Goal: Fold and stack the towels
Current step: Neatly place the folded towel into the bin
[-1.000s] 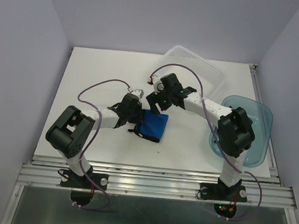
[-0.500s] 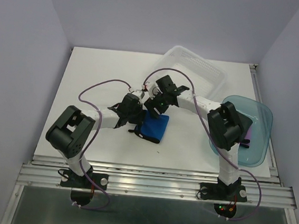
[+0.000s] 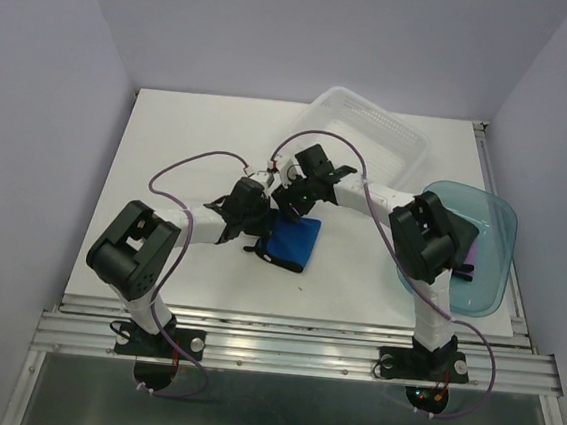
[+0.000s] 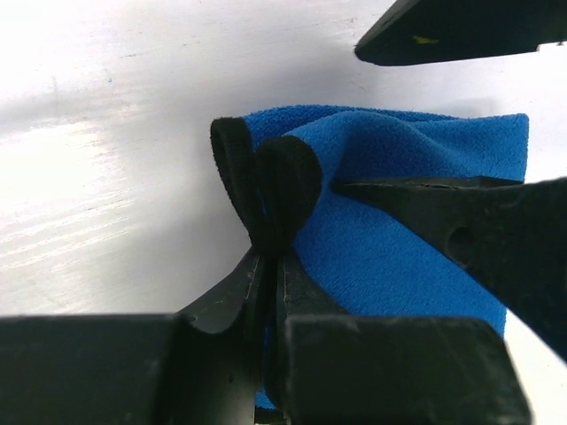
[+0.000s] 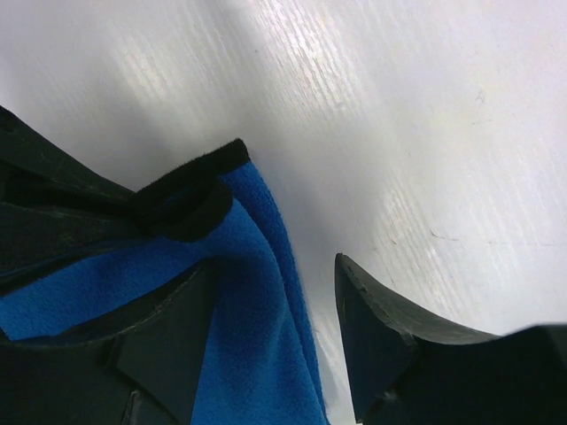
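A bright blue towel (image 3: pixel 296 244) with dark edging lies folded on the white table (image 3: pixel 190 143), in the middle near the front. My left gripper (image 3: pixel 259 236) is shut on the towel's bunched dark edge (image 4: pixel 266 186) at its left side; the left wrist view shows its fingers (image 4: pixel 226 297) pressed together on the cloth. My right gripper (image 3: pixel 289 211) is down at the towel's far left corner, open, straddling the cloth's edge (image 5: pixel 257 292). One of its fingers (image 5: pixel 168 341) lies against the blue cloth and the other finger (image 5: pixel 381 328) stands clear over bare table.
A white perforated basket (image 3: pixel 372 131) sits tilted at the back right. A translucent blue-green tray (image 3: pixel 488 227) stands at the right edge, with a bit of purple cloth (image 3: pixel 470 253) showing behind the right arm.
My right gripper has swung left and down onto the towel's far corner, and its jaws have narrowed. The left gripper and the towel have stayed put.
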{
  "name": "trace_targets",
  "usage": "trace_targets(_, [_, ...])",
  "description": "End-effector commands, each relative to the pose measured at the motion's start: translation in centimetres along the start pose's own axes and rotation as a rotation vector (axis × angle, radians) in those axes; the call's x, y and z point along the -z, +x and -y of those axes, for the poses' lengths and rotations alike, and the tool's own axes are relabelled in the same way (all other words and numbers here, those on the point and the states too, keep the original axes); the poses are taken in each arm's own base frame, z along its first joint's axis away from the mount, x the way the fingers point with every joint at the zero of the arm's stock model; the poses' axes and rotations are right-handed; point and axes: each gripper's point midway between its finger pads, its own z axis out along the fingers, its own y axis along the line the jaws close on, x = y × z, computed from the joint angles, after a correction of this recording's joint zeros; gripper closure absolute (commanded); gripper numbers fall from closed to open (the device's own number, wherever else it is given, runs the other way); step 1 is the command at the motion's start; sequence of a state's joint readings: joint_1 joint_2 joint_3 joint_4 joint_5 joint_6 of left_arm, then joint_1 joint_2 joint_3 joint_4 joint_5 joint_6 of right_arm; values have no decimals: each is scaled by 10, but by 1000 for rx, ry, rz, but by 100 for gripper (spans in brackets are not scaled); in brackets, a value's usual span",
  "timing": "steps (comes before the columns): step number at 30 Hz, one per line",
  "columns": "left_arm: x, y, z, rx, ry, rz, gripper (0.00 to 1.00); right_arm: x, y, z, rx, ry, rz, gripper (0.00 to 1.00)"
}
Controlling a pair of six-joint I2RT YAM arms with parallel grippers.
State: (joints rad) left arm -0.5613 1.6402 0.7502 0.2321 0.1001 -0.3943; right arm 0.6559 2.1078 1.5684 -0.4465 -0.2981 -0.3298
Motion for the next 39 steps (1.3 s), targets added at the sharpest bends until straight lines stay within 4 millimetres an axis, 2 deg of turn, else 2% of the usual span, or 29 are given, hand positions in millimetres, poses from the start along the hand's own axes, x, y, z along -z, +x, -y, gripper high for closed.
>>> trace_targets(1, [8,3,2,-28,5,4,100,-12,38,-17,-16,-33,-82,39])
trace_targets(7, [14,1,4,-31,18,23,100,-17,62,-10,-18,71,-153,43])
trace_targets(13, [15,1,2,-26,10,25,100,-10,69,-5,-8,141,-187,45])
trace_targets(23, [16,0,1,-17,2,33,100,-2,101,-20,-35,163,-221,39])
trace_targets(28, [16,2,0,-9,-4,27,100,5,93,-24,-65,176,-150,39])
trace_targets(34, [16,3,-3,11,-20,28,100,8,108,-35,-106,147,-154,40])
trace_targets(39, [16,2,3,-2,15,31,100,0,105,-42,-87,128,-164,43])
